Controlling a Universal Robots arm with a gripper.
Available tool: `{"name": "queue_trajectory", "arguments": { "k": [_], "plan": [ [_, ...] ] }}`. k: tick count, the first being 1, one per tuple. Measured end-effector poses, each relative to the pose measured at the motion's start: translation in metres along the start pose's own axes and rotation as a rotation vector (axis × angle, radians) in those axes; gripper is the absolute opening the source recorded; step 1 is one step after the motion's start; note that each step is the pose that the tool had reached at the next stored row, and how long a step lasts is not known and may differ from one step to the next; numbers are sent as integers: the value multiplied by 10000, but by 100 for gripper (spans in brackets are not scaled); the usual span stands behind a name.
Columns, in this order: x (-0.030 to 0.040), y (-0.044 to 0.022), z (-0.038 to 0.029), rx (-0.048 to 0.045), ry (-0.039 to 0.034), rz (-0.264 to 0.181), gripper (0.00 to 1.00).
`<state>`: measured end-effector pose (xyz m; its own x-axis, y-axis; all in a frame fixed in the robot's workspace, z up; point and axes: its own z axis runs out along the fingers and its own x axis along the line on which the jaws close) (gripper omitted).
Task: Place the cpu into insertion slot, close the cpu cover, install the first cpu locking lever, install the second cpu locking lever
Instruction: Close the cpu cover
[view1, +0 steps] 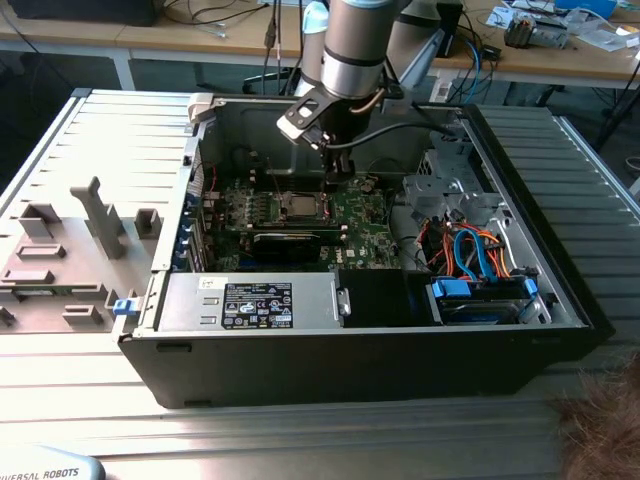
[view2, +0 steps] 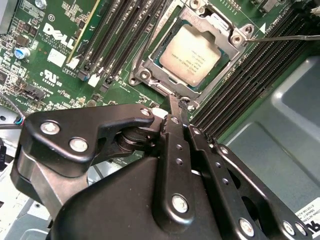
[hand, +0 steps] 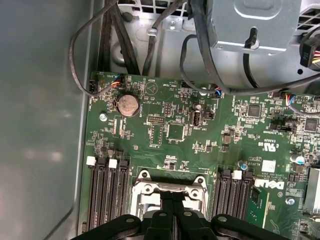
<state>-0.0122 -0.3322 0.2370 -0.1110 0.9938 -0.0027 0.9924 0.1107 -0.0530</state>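
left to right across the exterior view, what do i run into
grey moulded panel → blue clip → cpu → blue drive caddy

Arm (view1: 355, 40) angled down; gripper (view2: 177, 104) fingers pressed together.

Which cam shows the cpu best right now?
Second wrist view: the cpu shows close, its metal top framed by the cpu cover. The exterior view shows it as a tiny grey square. In the first wrist view the gripper covers much of the socket.
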Motion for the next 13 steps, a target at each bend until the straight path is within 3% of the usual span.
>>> {"name": "queue_trajectory", "arguments": {
  "k": [13],
  "plan": [
    [8,-64,32,-1,1,0,11]
  ]
}}
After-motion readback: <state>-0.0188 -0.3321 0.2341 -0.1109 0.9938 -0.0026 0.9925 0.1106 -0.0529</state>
